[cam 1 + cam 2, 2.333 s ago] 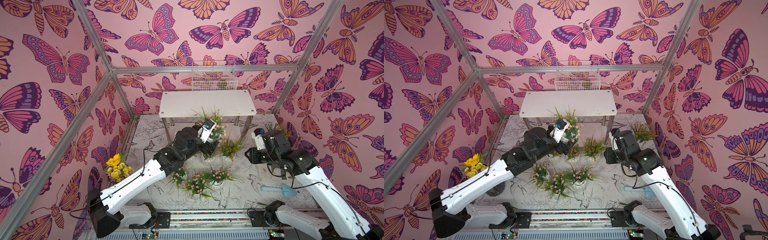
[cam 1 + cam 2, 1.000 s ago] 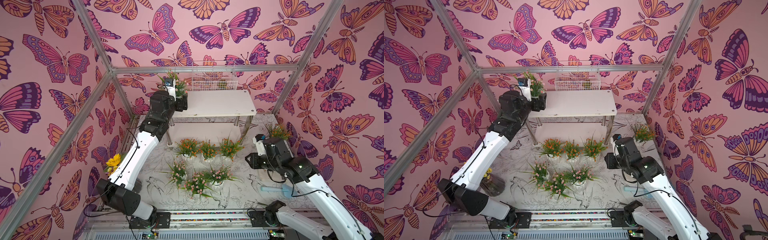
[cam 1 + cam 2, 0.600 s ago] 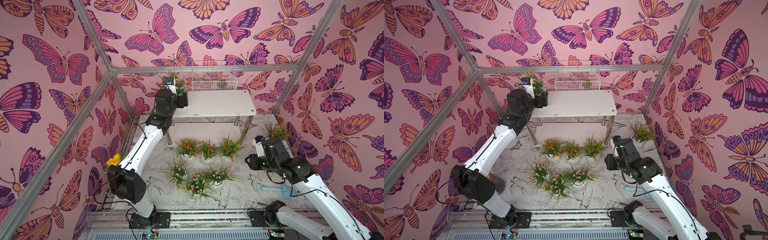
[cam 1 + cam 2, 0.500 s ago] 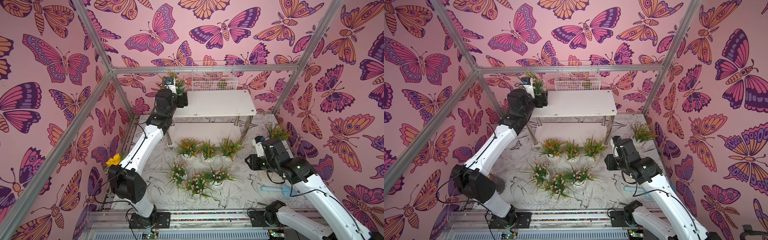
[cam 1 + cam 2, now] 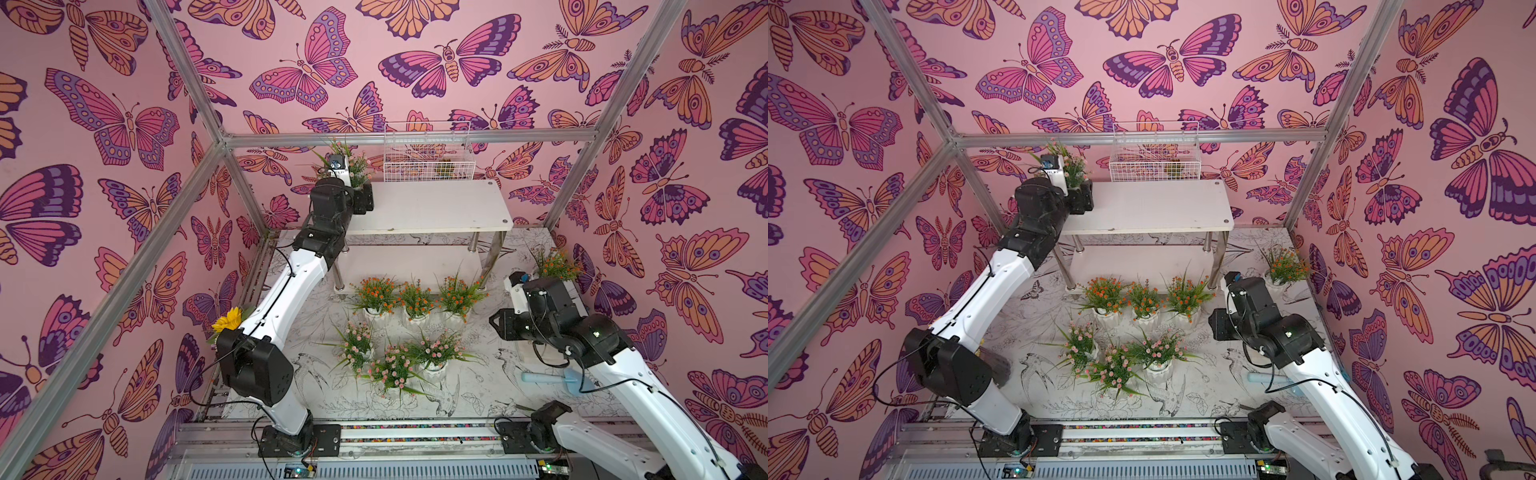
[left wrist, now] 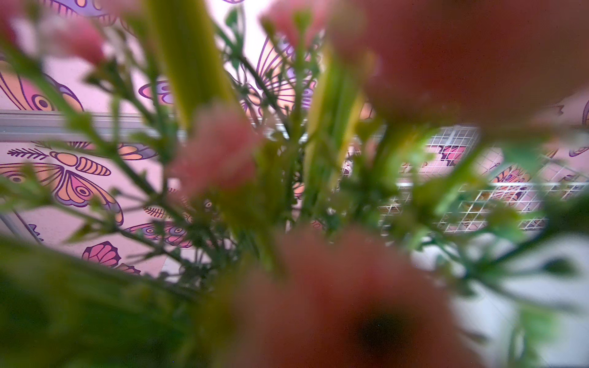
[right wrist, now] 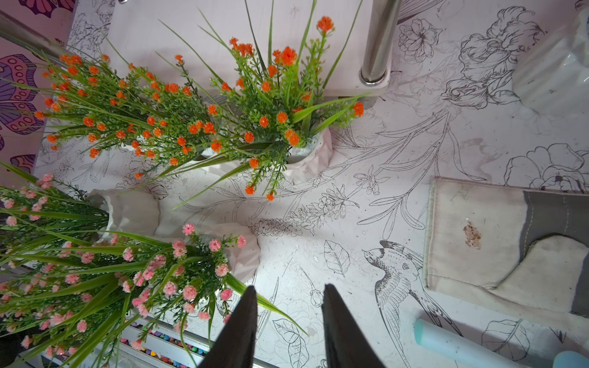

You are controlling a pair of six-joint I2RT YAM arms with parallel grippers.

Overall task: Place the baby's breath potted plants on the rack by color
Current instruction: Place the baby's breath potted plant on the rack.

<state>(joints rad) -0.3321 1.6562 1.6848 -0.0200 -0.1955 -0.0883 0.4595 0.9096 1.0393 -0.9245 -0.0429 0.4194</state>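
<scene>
Your left arm stretches far back and up, the left gripper (image 5: 362, 198) at the left end of the rack (image 5: 432, 208) top board, jaws closed around the pot of a pink plant (image 5: 356, 166) whose blurred sprigs fill the left wrist view. Your right arm is folded low on the right, the right gripper (image 7: 288, 288) hanging over the table (image 5: 478, 386), fingers parted with nothing between them. Three orange plants (image 5: 415, 293) stand in a row just before the rack, three pink plants (image 5: 390, 361) nearer you, a fourth orange plant (image 5: 555, 264) at the far right corner. The table shows ink-drawn birds and flowers; butterfly walls (image 5: 124, 124) enclose it; a wire basket (image 5: 428, 158) sits behind the rack
</scene>
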